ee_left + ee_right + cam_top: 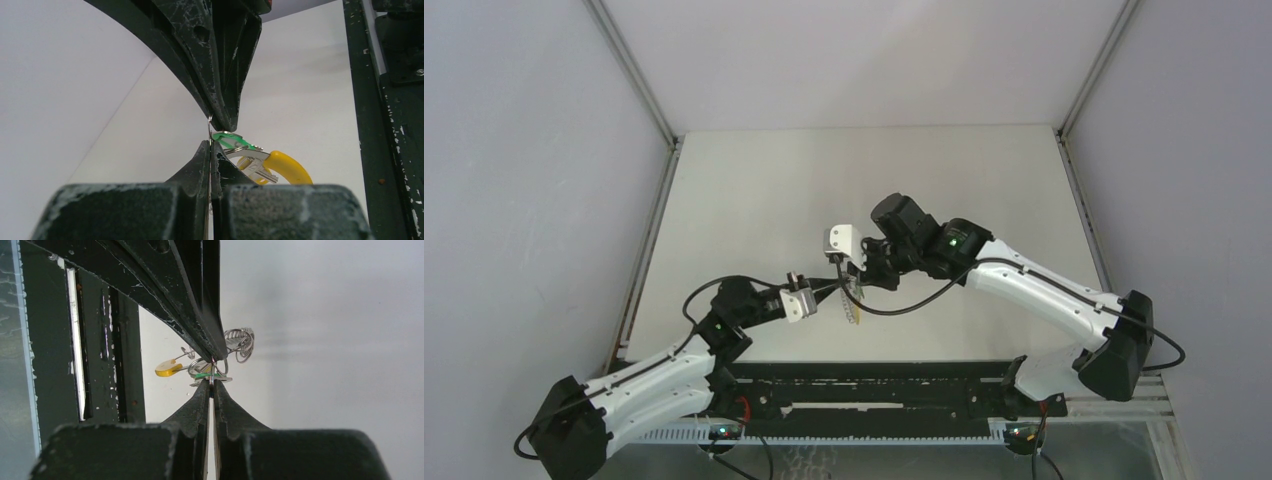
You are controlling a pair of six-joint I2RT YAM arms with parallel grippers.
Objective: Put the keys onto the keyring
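Note:
My two grippers meet tip to tip above the middle of the table. The left gripper (832, 289) (210, 145) is shut on the thin wire of the keyring (210, 131). The right gripper (856, 272) (212, 383) is shut on the same wire (212, 376). The ring's grey loops (240, 343) show beyond the tips. The green key (235, 141) (202, 375) lies right at the right gripper's tips. The yellow key (290, 169) (167, 370) hangs beside it. In the top view the keys (855, 306) dangle below the tips, and the ring is too thin to make out.
A black rail (874, 385) runs along the near edge between the arm bases. Metal frame posts (639, 80) (1094, 70) and grey walls close in the white table (984, 180) on three sides.

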